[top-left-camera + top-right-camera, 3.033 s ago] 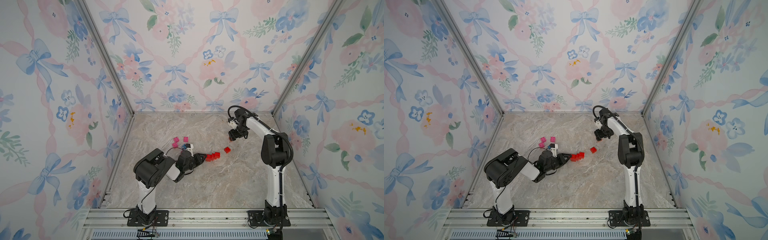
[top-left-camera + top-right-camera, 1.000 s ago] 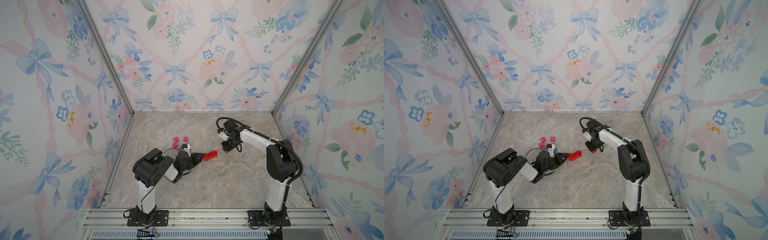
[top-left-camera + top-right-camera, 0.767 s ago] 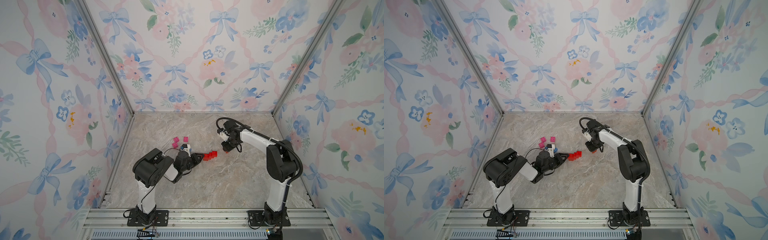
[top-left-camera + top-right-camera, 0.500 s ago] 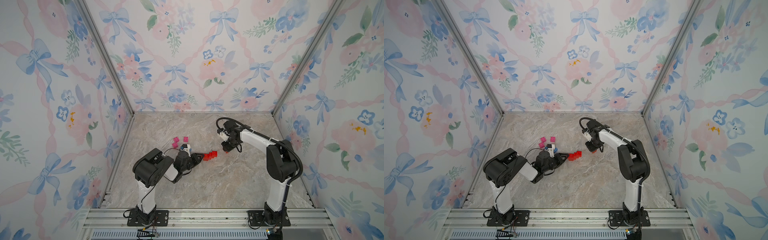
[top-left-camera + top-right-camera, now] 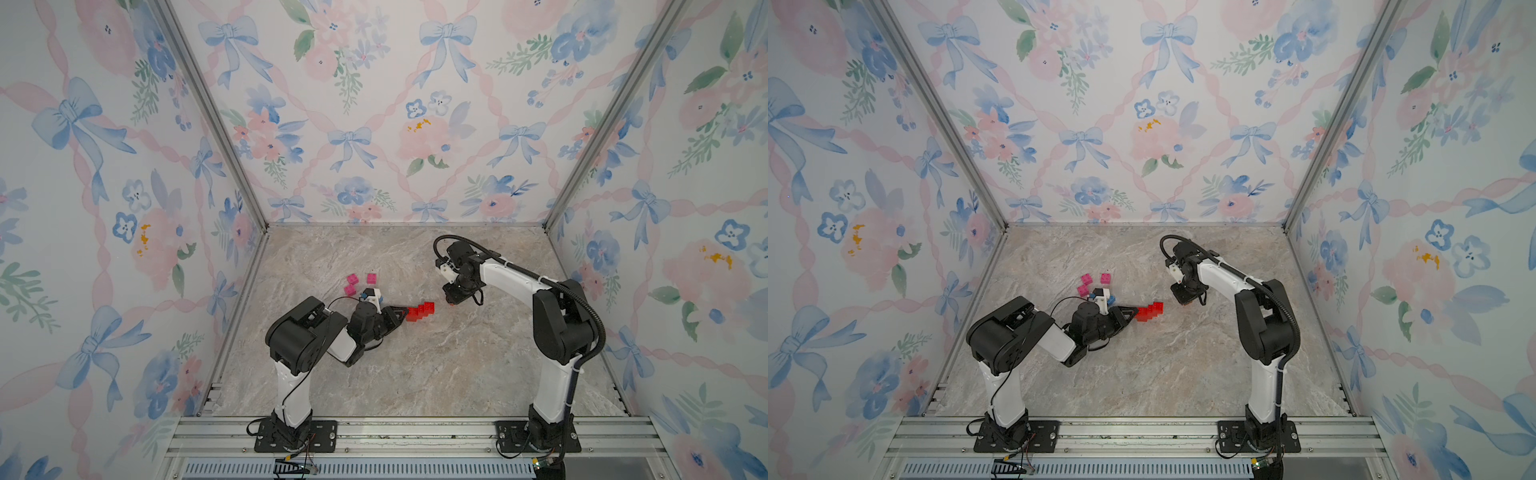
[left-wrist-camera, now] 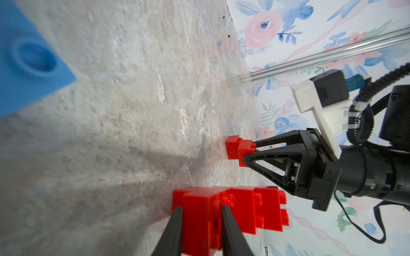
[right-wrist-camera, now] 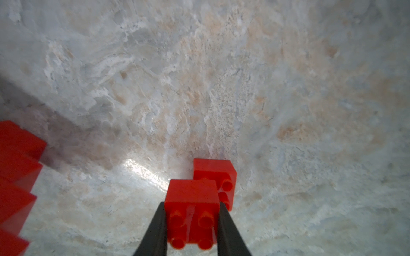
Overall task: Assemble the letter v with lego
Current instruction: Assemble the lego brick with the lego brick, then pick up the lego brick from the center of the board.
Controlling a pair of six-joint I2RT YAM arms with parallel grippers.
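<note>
Pink bricks [image 5: 352,278], three of them, lie loose in a cluster at the left of the marble table [image 5: 415,374], apart from both grippers. Just beside them, nearer the arm bases, the blue brick [image 5: 1111,300] sits partly hidden behind the left arm [image 5: 1088,316]. It also fills a corner of the left wrist view [image 6: 26,55], out of focus. Next to the right, the left gripper [image 5: 404,312] lies low along the table, pointing right, jaws closed on the near end of the red row [image 5: 420,311]. In the left wrist view its two fingers [image 6: 172,226] clamp the first brick from both sides, w/ the rest of the row stepping away beyond them, each brick offset from the last. A bare gap of table separates the row's far end from the right gripper [image 5: 451,300], which points down at the table. Its jaws are clamped on a red brick [image 7: 193,197], held right at the fingertips, studs facing the viewer in the right wrist view. A second red brick [image 7: 214,172] touches that one on the far side, offset sideways, & rests against the table. Whether the two are pressed together I cannot tell. The left wrist view shows the same pair at the end of the right gripper [image 6: 249,153], down on the marble, well apart from the row.
</note>
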